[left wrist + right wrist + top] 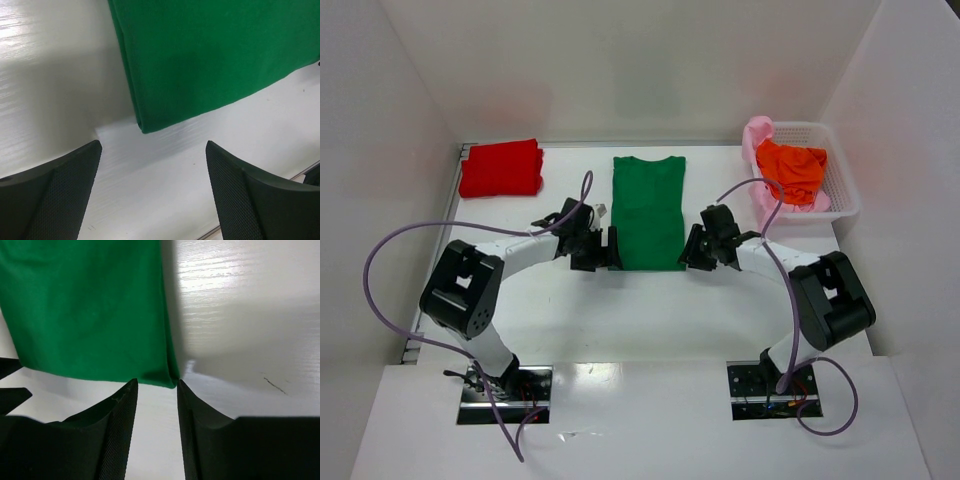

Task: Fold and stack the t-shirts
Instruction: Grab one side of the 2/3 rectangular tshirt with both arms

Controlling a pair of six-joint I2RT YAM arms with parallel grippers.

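A dark green t-shirt [648, 212] lies flat in the middle of the table, folded into a long narrow strip. My left gripper [612, 250] sits just off its near left corner. In the left wrist view this gripper [154, 147] is open wide over bare table, and the green t-shirt [215, 55] ends just beyond its fingertips. My right gripper [688, 248] is at the near right corner. In the right wrist view its jaws [157, 384] are narrowed but still apart, and the corner of the green t-shirt [90, 310] lies right at the fingertips.
A folded red t-shirt [501, 168] lies at the back left. At the back right, a white mesh basket [842, 190] holds a crumpled orange t-shirt [792, 170] and a pale pink one [757, 140]. White walls enclose the table.
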